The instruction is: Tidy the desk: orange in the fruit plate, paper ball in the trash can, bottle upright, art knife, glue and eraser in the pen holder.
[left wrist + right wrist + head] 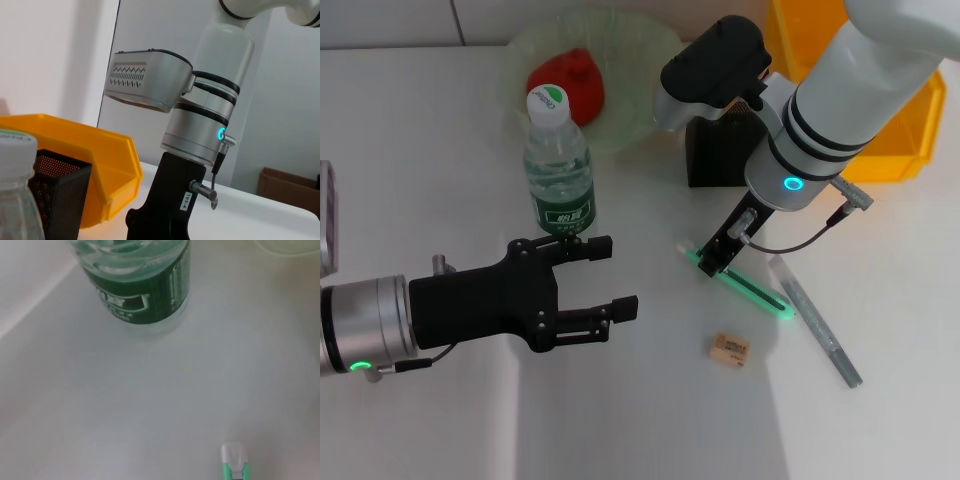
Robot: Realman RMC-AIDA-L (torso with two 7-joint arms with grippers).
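A clear water bottle (560,165) with a green label stands upright near the plate; it also shows in the right wrist view (142,287) and the left wrist view (15,200). My left gripper (618,275) is open and empty, just on the near side of the bottle. A red-orange fruit (570,80) lies in the pale green plate (650,95). My right gripper (715,260) hangs right over one end of the green art knife (745,283), whose tip shows in the right wrist view (234,460). A grey glue stick (817,322) and a tan eraser (730,348) lie on the table. The paper ball is out of view.
The black mesh pen holder (720,150) stands behind my right arm, beside a yellow bin (895,140); both show in the left wrist view, holder (60,185) and bin (90,150). A grey object (326,215) sits at the left edge.
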